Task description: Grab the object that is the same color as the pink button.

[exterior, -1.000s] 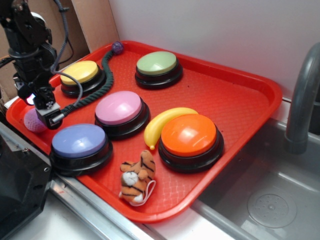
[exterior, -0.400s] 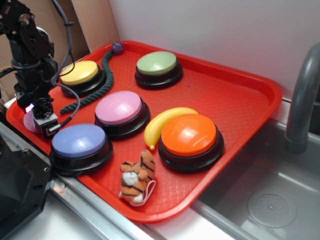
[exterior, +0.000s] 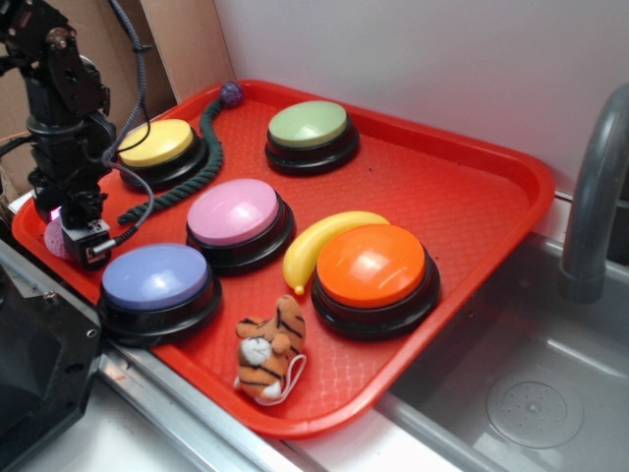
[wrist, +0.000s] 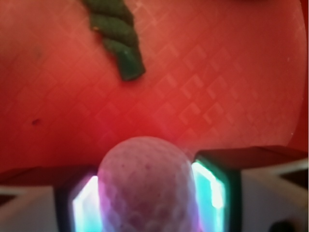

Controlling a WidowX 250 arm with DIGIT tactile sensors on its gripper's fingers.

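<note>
A: Where is the pink ball [wrist: 145, 186] sitting?

B: At the left corner of the red tray [exterior: 462, 187], left of the lavender-blue button [exterior: 155, 278] and well apart from the pink button [exterior: 234, 213]. In the exterior view only a sliver of it [exterior: 52, 239] shows, behind the gripper [exterior: 84, 236].

A: And the jaws?

B: One on each side of the ball. In the wrist view the ball fills the gap between the two glowing pads [wrist: 210, 188], and the jaws appear clenched on it, both sides touching.

A: What lies around it?

B: The cut end of the dark green rope [wrist: 118, 43] lies on the tray beyond the ball, apart from it. Seen from outside, the rope [exterior: 192, 162] curves past the yellow button [exterior: 155, 144] up to a tiny purple ball [exterior: 231, 93] at the tray's far edge.

A: Farther from the lavender-blue button?

B: A toy tiger [exterior: 271, 348] just to its right, then a yellow banana [exterior: 319, 241] touching the orange button [exterior: 371, 266], and a green button [exterior: 309, 125] behind the pink one.
</note>
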